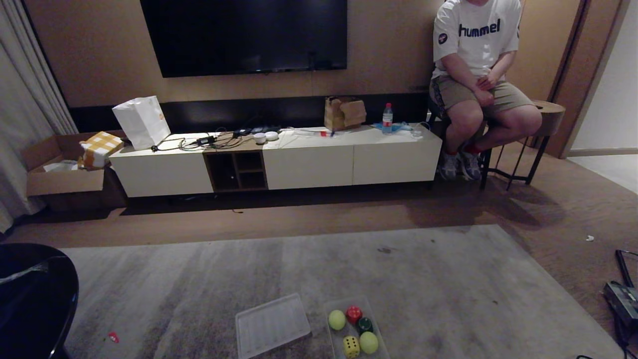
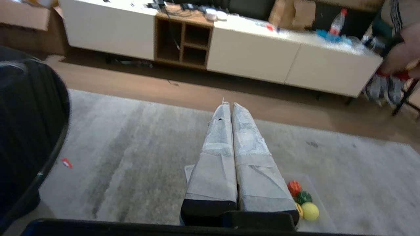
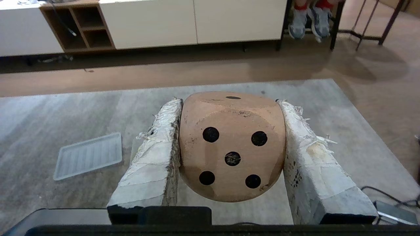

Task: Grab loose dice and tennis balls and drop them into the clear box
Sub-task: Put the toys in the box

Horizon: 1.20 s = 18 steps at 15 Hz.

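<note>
My right gripper is shut on the beige die; its face with dark dots points toward the wrist camera, and it hangs above the grey rug. The clear box sits on the rug at the head view's bottom edge. It holds two tennis balls, a red die, a green die and a yellow die. My left gripper is shut and empty, raised over the rug to the left of the box. Neither gripper shows in the head view.
The box's lid lies flat on the rug just left of the box. A person sits on a stool at the back right beside a long white TV cabinet. A black rounded object is at the near left. Cables and a device lie at the right.
</note>
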Motion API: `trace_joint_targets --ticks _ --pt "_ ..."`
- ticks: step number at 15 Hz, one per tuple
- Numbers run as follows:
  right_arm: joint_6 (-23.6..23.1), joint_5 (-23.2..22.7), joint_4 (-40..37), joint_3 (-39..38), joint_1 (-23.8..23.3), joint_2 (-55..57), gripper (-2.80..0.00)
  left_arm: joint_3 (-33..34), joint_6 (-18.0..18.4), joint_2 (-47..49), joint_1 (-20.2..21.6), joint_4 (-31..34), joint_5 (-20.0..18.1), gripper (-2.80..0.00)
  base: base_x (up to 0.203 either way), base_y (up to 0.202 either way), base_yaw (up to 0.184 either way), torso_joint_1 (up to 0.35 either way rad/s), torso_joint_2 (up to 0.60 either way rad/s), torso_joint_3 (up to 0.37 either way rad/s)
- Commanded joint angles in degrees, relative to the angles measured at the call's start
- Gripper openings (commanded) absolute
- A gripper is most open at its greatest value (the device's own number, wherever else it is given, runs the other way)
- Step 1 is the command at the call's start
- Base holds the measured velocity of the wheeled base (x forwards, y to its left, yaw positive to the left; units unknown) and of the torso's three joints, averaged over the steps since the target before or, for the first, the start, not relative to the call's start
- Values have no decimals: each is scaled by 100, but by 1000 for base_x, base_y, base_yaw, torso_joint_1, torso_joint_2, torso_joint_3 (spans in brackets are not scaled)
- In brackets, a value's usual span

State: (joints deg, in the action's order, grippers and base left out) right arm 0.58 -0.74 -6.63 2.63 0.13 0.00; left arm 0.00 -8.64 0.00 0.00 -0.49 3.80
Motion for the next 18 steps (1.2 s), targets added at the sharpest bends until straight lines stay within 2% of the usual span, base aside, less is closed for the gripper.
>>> trace_joint_targets --ticks 1,18 --pt "-5 -5 -5 0 4 9 -280 0 -6 9 0 -4 6 -280 0 0 0 3 2 -190" --pt "30 4 -5 0 4 9 -280 0 -6 9 0 -4 6 -280 0 0 0 3 3 -196"
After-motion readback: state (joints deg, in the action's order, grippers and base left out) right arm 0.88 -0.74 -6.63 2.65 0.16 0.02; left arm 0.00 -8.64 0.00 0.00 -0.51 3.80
